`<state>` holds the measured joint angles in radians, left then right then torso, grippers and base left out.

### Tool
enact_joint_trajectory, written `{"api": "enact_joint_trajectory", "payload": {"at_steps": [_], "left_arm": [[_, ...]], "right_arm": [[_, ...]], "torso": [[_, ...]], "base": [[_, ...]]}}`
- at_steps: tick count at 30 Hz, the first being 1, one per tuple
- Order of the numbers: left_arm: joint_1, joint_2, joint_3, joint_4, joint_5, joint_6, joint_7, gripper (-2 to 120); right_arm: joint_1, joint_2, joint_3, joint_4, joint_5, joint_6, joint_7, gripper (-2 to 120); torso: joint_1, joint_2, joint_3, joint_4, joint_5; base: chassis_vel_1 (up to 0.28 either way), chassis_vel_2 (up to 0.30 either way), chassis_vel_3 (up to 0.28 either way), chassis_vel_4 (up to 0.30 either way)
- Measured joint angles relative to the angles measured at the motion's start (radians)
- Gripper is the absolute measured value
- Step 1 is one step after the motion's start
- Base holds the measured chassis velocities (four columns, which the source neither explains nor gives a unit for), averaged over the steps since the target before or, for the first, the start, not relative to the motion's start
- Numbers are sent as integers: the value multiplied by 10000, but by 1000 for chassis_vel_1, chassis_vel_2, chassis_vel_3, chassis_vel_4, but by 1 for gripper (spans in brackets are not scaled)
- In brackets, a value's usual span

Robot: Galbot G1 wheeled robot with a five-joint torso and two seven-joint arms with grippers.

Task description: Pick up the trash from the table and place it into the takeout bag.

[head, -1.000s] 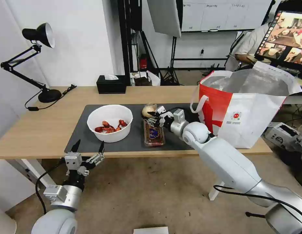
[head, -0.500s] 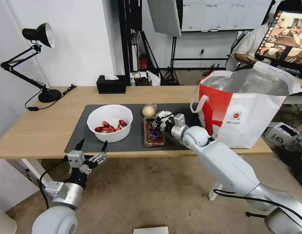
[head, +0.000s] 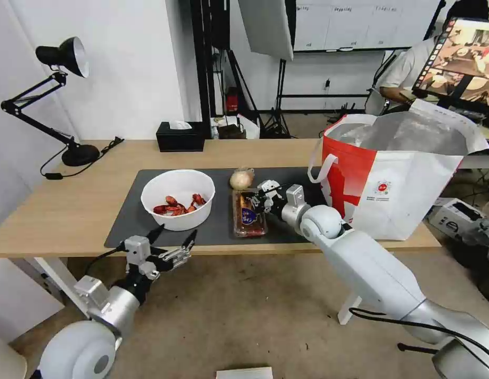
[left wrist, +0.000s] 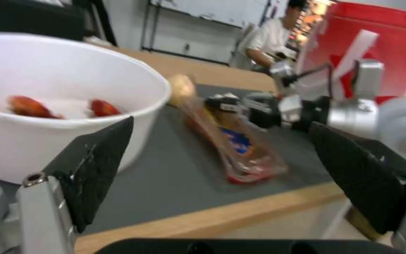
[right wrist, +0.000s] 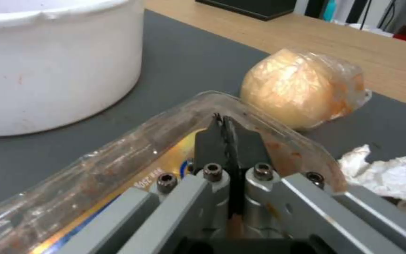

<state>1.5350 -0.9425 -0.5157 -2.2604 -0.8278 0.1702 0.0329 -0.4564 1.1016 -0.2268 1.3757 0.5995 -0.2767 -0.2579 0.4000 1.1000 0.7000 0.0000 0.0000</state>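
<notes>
Our right gripper [right wrist: 224, 121] pinches the rim of the clear hinged plastic tray [head: 249, 215] on the dark grey mat [head: 128, 213]; that thin edge could slip free when lifted. Our left gripper [head: 170, 247] hangs spread wide above the table's front edge.

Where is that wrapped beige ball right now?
In the head view the beige ball lies on the dark mat, just behind the clear tray and to the right of the white bowl.
</notes>
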Motion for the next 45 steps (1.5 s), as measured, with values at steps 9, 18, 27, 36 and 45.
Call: {"api": "enact_joint_trajectory", "payload": {"at_steps": [9,18,27,36,45], "left_arm": [[-1394,674,1026,178,-2293,1305,-627,100],[-2827,1031,1834,845,-4136,1772,-1471,100],[-3879,959,2523,1594,-5366,2122,-1593,100],[-4867,564,3076,2385,-5980,2412,-1608,100],[-5508,256,3491,3043,-6176,2492,-1679,100]], "right_arm": [[69,-31,-33,-160,-3,3,-53,0],[164,-49,-85,-175,8,3,-104,0],[167,-91,-143,-94,21,3,-117,0],[203,-215,-207,-21,75,-21,-106,0],[297,-350,-219,59,205,-30,-106,0]], "torso": [[0,0,0,-1,-1],[0,0,1,0,0],[1,0,1,1,1],[1,-1,0,0,1],[1,-1,0,0,0]], "base": [[0,0,0,0],[0,0,0,0],[0,0,0,0],[0,0,0,0],[0,0,0,0]]}}
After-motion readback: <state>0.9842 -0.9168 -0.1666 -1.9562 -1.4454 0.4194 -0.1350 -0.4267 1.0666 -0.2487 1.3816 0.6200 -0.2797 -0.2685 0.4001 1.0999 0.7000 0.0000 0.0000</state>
